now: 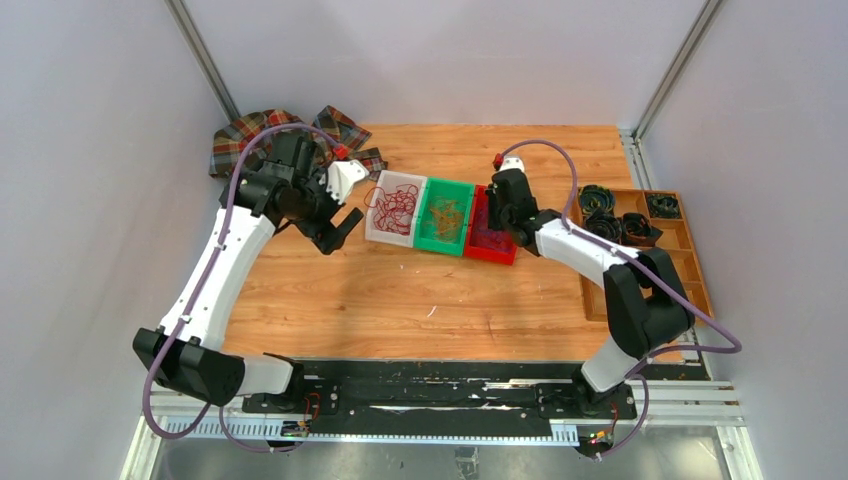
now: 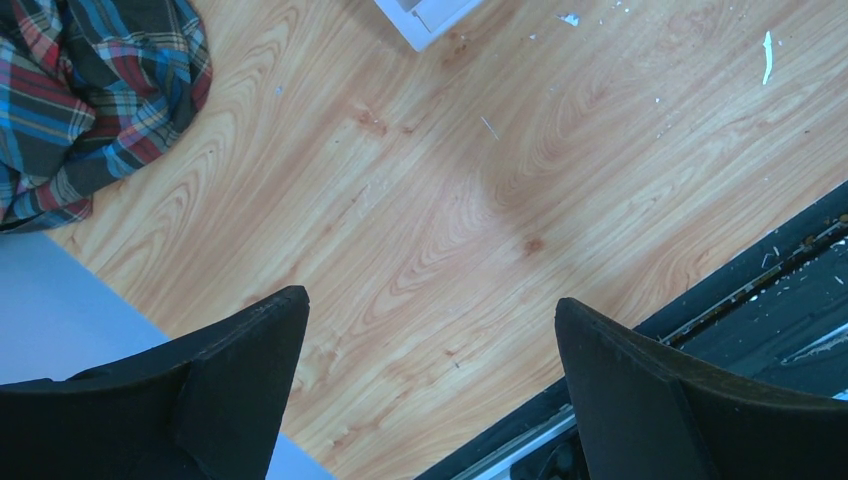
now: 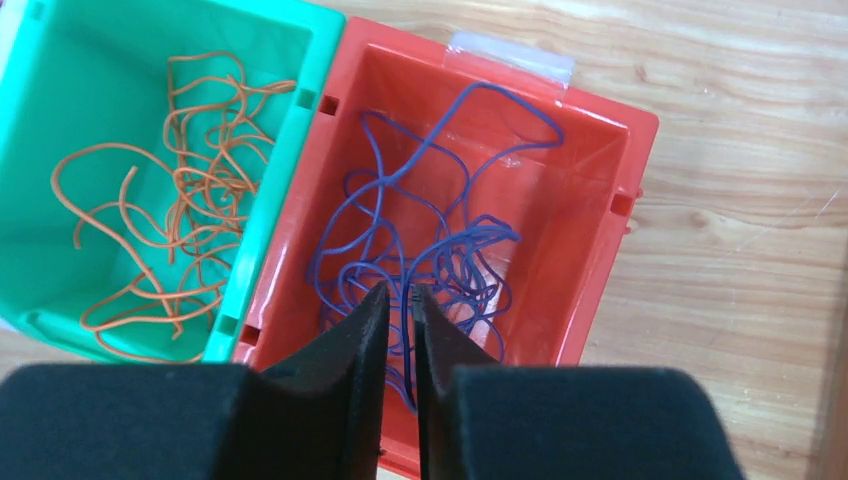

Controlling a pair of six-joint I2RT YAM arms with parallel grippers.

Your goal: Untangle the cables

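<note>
The cables lie sorted in three bins at the table's middle. Red cables (image 1: 397,205) fill the white bin (image 1: 375,236), orange cables (image 1: 446,215) (image 3: 200,150) the green bin (image 1: 440,248) (image 3: 322,100), and purple cables (image 1: 488,238) (image 3: 450,250) the red bin (image 1: 492,257) (image 3: 590,200). My right gripper (image 1: 499,220) (image 3: 400,290) hangs over the red bin, its jaws almost together, with one straight purple strand in the narrow gap. My left gripper (image 1: 338,232) (image 2: 430,297) is wide open and empty above bare wood, left of the white bin.
A plaid cloth (image 1: 260,130) (image 2: 90,90) lies at the back left. A wooden compartment tray (image 1: 690,260) with black coiled items (image 1: 610,215) stands at the right edge. The black arm rail (image 1: 450,385) runs along the near edge. The white bin's corner (image 2: 425,20) shows in the left wrist view.
</note>
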